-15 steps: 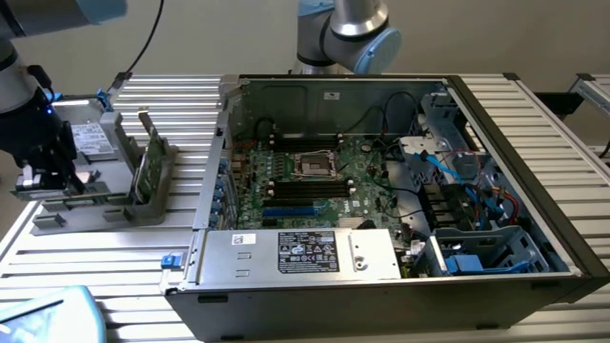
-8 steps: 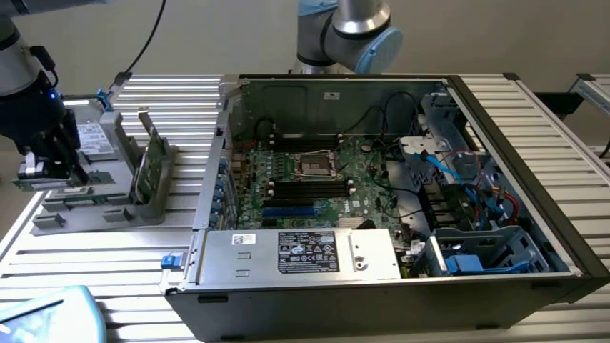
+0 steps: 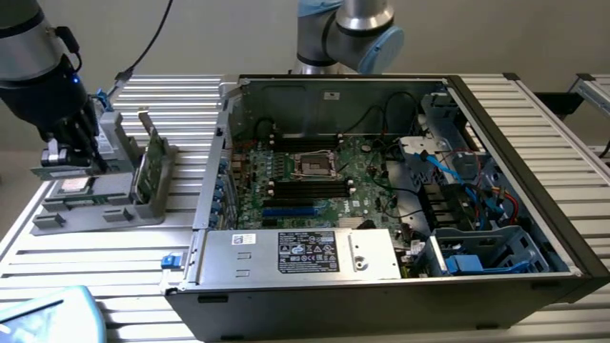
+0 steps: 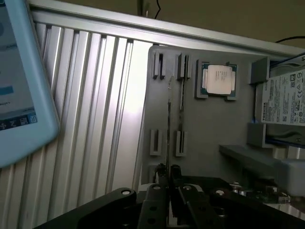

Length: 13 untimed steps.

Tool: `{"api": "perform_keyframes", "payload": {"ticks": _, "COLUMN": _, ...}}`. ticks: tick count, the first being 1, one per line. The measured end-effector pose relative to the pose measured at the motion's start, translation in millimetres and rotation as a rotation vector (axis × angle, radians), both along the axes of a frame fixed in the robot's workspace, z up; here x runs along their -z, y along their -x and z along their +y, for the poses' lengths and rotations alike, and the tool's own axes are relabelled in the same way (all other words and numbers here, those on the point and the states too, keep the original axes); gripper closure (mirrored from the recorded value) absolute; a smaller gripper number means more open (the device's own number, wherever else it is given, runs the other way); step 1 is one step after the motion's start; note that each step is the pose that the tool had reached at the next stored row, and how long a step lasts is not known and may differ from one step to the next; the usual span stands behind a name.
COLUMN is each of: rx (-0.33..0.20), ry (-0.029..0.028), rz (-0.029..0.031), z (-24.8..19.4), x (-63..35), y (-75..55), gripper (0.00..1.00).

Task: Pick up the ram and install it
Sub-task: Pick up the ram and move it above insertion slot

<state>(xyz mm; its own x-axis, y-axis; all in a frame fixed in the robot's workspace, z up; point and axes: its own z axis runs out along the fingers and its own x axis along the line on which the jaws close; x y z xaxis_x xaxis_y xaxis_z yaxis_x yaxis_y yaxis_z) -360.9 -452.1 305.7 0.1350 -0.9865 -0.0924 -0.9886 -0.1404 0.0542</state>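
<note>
Storage explains the layout: the ram (image 3: pixel 148 163), a long, thin green circuit-board stick, is held on its long edge above the slotted posts of a flat grey plastic holder (image 3: pixel 96 214). The holder lies on the ribbed aluminium table (image 3: pixel 105 264), to the exterior view's left of the open black computer case (image 3: pixel 533 136). Upright like that, the stick's top edge is pinched from above. The wrist view sees the ram (image 4: pixel 168 114) edge-on as a thin line, with what looks like a 2nd stick just beside it in the posts. The same holder keeps a square silver processor chip (image 4: pixel 219 78) in a shallow pocket and a boxy silver drive with a white label (image 4: pixel 286 98) in a bracket. Each sits apart, so 1 can be taken without disturbing the others.

The black gripper (image 3: pixel 88 164) hangs over the holder, near the drive. In the wrist view the gripper (image 4: pixel 168 171) shows narrow jaws, a slim gap filled by the ram's edge. It holds the ram, and I judge the small opening suits so thin a board. The ram is already lifted. Inside the case the green motherboard (image 3: pixel 324 179) lies flat, its long black memory slots (image 3: pixel 310 188) bare.
</note>
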Motion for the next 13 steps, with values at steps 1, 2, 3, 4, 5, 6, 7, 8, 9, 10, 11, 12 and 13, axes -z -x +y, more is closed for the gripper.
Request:
{"api": "perform_keyframes", "payload": {"ticks": 1, "rx": 0.000, "ry": -0.0025, "rz": 0.0002, "z": -0.1, "x": -2.9, "y": -3.9, "gripper": 0.85}}
{"api": "perform_keyframes", "payload": {"ticks": 2, "rx": 0.000, "ry": -0.0051, "rz": 0.0005, "z": -0.3, "x": -6.0, "y": -7.9, "gripper": 0.85}}
{"api": "perform_keyframes", "payload": {"ticks": 3, "rx": 0.000, "ry": -0.0076, "rz": 0.0005, "z": -0.4, "x": -9.0, "y": -11.8, "gripper": 0.85}}
{"api": "perform_keyframes", "payload": {"ticks": 4, "rx": 0.000, "ry": -0.0100, "rz": 0.0007, "z": -0.6, "x": -11.9, "y": -15.5, "gripper": 0.85}}
{"api": "perform_keyframes", "payload": {"ticks": 5, "rx": 0.000, "ry": -0.0121, "rz": 0.0012, "z": -0.8, "x": -15.2, "y": -19.3, "gripper": 0.85}}
{"api": "perform_keyframes", "payload": {"ticks": 6, "rx": 0.000, "ry": -0.0144, "rz": 0.0016, "z": -0.9, "x": -18.4, "y": -23.0, "gripper": 0.85}}
{"api": "perform_keyframes", "payload": {"ticks": 7, "rx": 0.000, "ry": -0.0168, "rz": 0.0017, "z": -1.0, "x": -21.2, "y": -26.5, "gripper": 0.85}}
{"api": "perform_keyframes", "payload": {"ticks": 8, "rx": 0.000, "ry": -0.0194, "rz": 0.0019, "z": -1.1, "x": -24.2, "y": -30.3, "gripper": 0.85}}
{"api": "perform_keyframes", "payload": {"ticks": 9, "rx": 0.000, "ry": -0.0218, "rz": 0.0021, "z": -1.3, "x": -27.3, "y": -34.2, "gripper": 0.85}}
{"api": "perform_keyframes", "payload": {"ticks": 10, "rx": 0.000, "ry": -0.0244, "rz": 0.0023, "z": -1.4, "x": -30.3, "y": -38.0, "gripper": 0.85}}
{"api": "perform_keyframes", "payload": {"ticks": 11, "rx": 0.000, "ry": -0.0269, "rz": 0.0026, "z": -1.5, "x": -33.1, "y": -41.5, "gripper": 0.85}}
{"api": "perform_keyframes", "payload": {"ticks": 12, "rx": 0.000, "ry": -0.0293, "rz": 0.0030, "z": -1.6, "x": -35.8, "y": -44.8, "gripper": 0.85}}
{"api": "perform_keyframes", "payload": {"ticks": 13, "rx": 0.000, "ry": -0.0322, "rz": 0.0033, "z": -1.7, "x": -38.6, "y": -48.4, "gripper": 0.85}}
